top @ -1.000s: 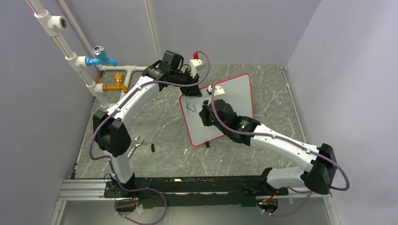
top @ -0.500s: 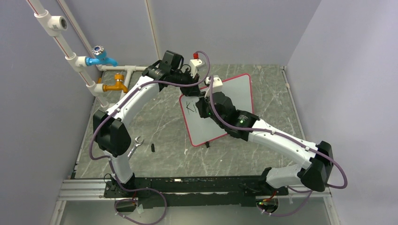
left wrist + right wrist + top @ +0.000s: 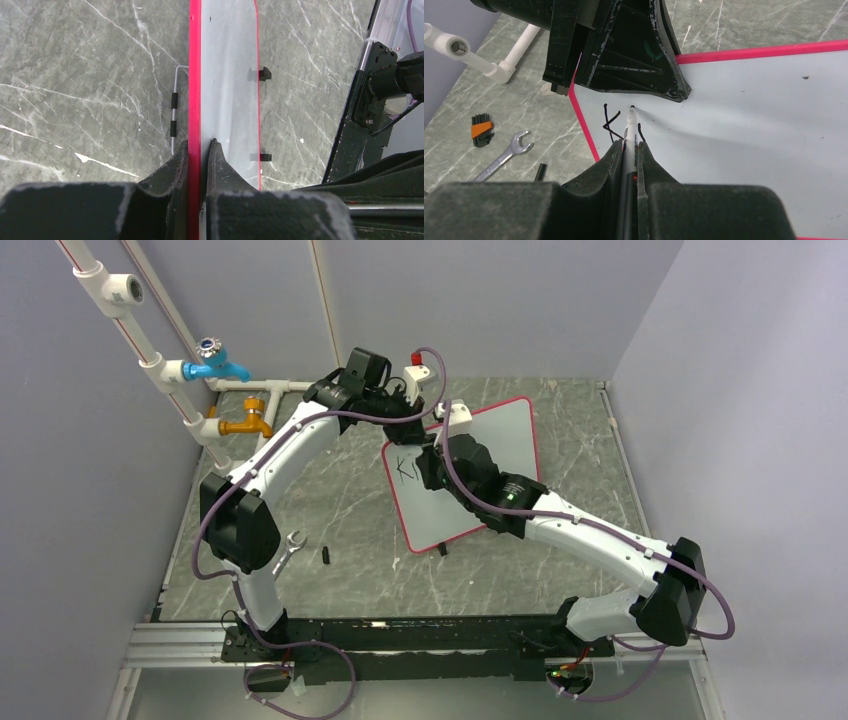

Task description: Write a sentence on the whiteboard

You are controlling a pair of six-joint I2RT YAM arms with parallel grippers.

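The big grey surface carries the whiteboard near its middle, toward the far wall and turned a bit crooked. The board looks thin, stiff and light, with a smooth face, so I think it would slide or tip if pushed. Its red rim is the best place to hold it. The left claw is clenched on that rim at the far left corner. The right claw is clenched on a thin marker, and its tip seems to touch the white face. The sentence is only begun: a K and one stroke, just beside the left rim. Lots of bare white lies to the right and below. A wrench lies well apart.
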